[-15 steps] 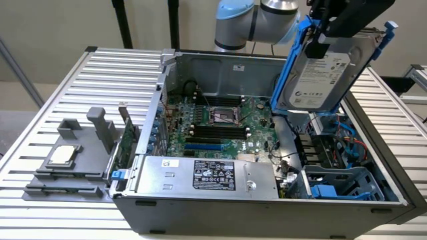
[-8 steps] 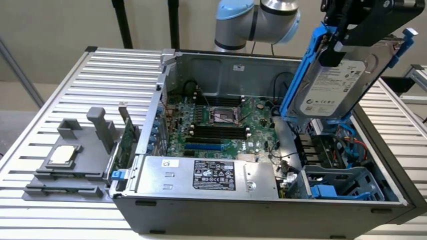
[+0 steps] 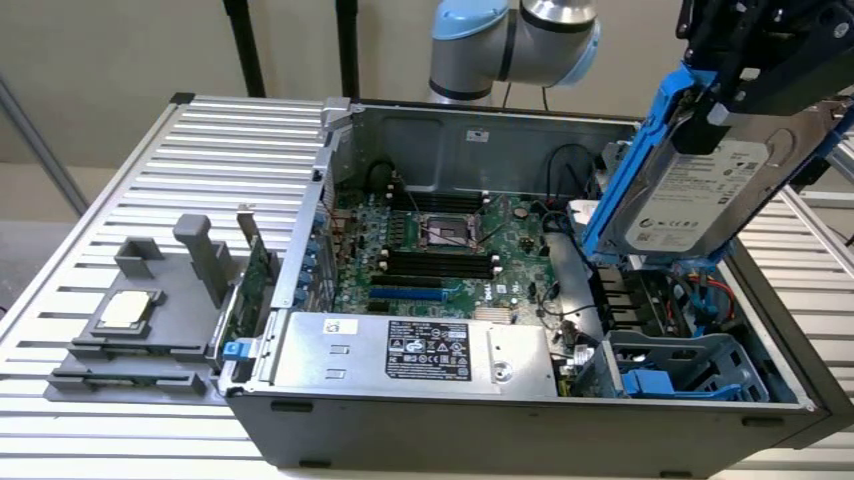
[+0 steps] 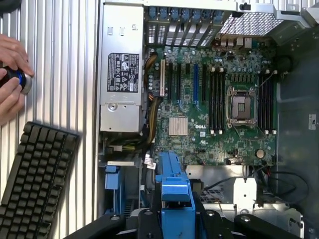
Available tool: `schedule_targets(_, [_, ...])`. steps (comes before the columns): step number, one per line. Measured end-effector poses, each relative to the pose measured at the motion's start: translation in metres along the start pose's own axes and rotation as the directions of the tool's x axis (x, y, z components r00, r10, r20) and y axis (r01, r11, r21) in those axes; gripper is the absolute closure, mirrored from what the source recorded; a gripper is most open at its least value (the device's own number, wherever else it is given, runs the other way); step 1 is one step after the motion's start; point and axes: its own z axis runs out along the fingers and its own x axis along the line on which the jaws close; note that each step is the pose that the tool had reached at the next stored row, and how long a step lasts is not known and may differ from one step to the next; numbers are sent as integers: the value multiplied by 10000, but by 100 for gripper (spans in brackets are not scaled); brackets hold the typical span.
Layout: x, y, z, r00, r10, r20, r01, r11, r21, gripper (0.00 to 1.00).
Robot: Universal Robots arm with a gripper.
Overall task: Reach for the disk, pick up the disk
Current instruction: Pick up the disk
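The disk (image 3: 694, 190), a silver-grey hard drive with a white label and blue carrier rails, hangs tilted on edge above the drive bay (image 3: 674, 355) at the exterior view's right, clear of the case. My black gripper (image 3: 731, 98) is shut on its upper end. In the wrist view the blue rail of the disk (image 4: 174, 186) runs edge-on between the black fingers of the gripper (image 4: 177, 221), with the motherboard (image 4: 219, 99) far below it.
The open computer case (image 3: 534, 410) stands on a slatted metal table (image 3: 200, 160). Inside lie the silver power supply box (image 3: 414, 350) and the motherboard (image 3: 441, 250). A grey fixture (image 3: 140, 325) holds a small square chip (image 3: 127, 308). A keyboard (image 4: 35, 179) and a person's hands (image 4: 10, 79) are beside the case.
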Motion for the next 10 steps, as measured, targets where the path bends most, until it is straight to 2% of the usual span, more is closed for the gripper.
schedule_targets(10, [273,-203,-20,10000,7,-1,-7,10000,-96,67])
